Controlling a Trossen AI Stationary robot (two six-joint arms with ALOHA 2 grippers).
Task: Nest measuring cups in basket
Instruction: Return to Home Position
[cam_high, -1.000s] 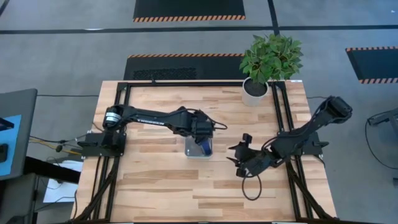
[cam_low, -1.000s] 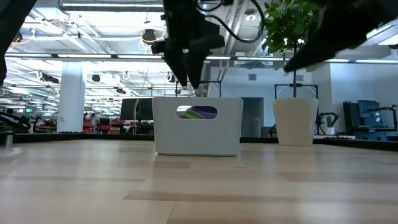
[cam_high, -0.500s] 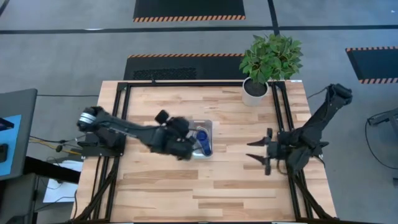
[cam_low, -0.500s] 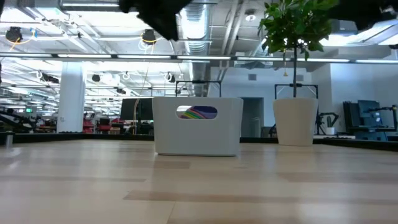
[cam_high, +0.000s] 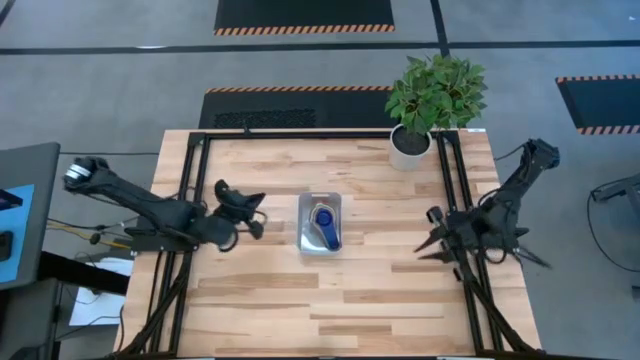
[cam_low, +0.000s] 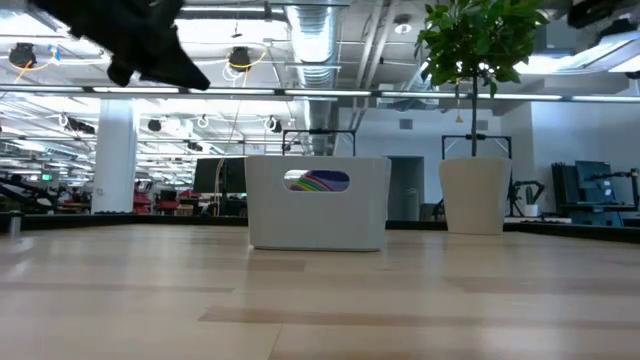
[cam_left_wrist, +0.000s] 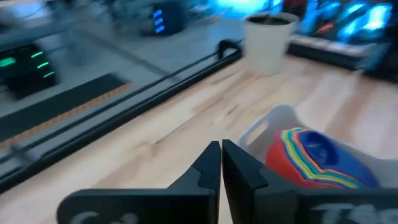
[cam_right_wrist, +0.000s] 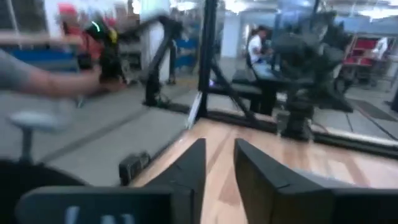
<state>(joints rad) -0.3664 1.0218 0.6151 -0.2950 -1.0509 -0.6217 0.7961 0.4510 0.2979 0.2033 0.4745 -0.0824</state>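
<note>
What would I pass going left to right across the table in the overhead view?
Left arm → basket holding the nested measuring cups → right arm. The plant pot is left out: it overlaps the right arm's span.

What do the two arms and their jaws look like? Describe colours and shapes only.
Both the left arm and the right arm are black, slim, jointed links. The left arm has a silvery cap at one joint. The jaws are dark, flat and wedge-shaped, tapering to their tips.
</note>
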